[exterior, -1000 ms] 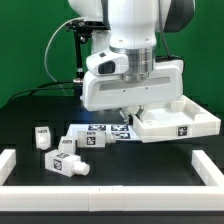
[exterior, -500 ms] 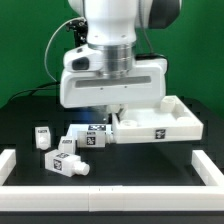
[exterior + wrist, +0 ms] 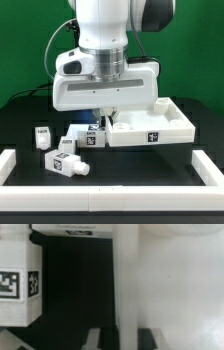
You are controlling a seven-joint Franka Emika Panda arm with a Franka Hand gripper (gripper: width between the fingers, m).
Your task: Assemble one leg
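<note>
The gripper (image 3: 107,120) stands at the end of the white rimmed panel (image 3: 155,128) that faces the exterior view's left. Its jaws are drawn close together, one on each side of that panel's rim wall and clamped on it. In the wrist view the two dark fingers (image 3: 101,339) have a narrow pale strip of the panel (image 3: 180,286) between them. One leg (image 3: 65,162), a small tagged white block, lies loose on the black tabletop (image 3: 140,172), well apart from the panel toward the exterior view's left and nearer the camera. A second leg (image 3: 42,137) sits farther from the panel on the same side. Just beside the panel's gripped end are more tagged white pieces, too crowded to tell apart.
</note>
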